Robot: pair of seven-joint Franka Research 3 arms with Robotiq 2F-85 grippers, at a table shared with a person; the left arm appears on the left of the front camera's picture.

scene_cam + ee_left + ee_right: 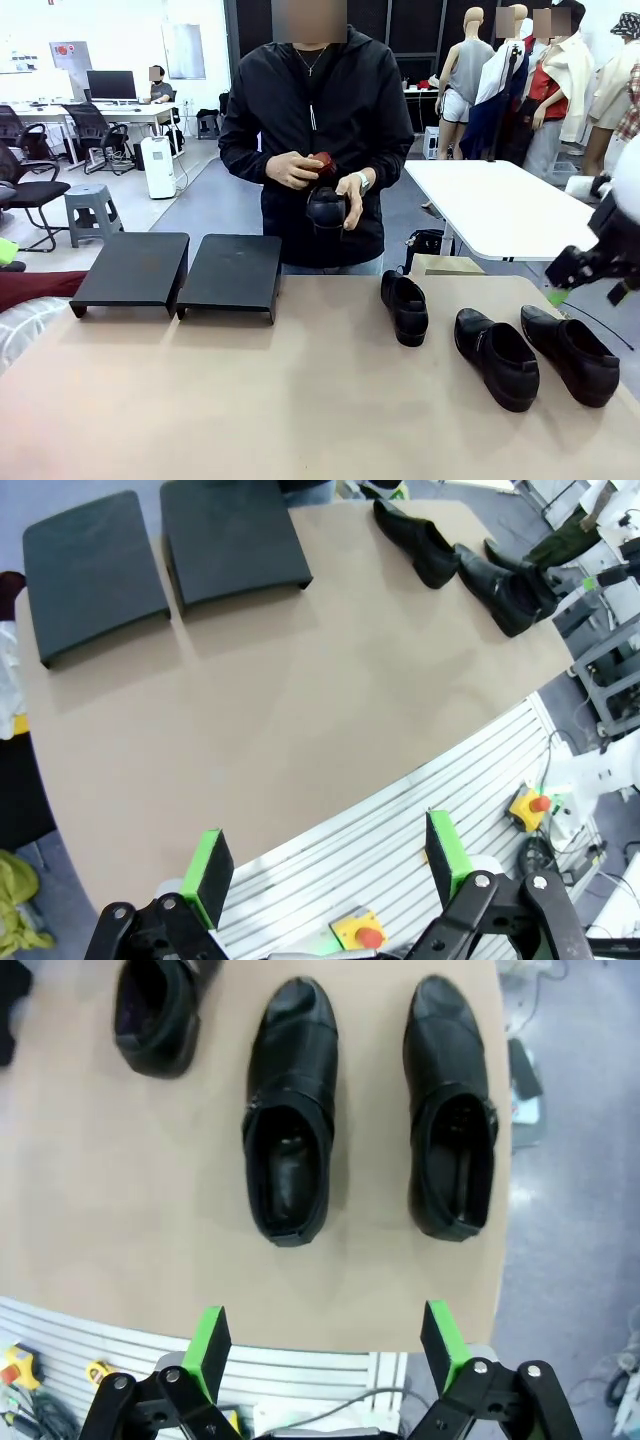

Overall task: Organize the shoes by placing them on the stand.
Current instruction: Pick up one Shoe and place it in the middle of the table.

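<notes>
Three glossy black shoes lie on the right half of the table: one near the middle, and two side by side near the right edge. The person's hands hold another black shoe at chest height beyond the far edge. The stand, two black sloped platforms, sits at the far left with nothing on it. My right gripper hangs open above the right pair. My left gripper is open high over the near edge, with the stand far ahead.
A white table stands behind on the right, past the person. The tan tabletop has wide bare room between the stand and the shoes. Slotted aluminium rails run along the near edge, with red-button boxes.
</notes>
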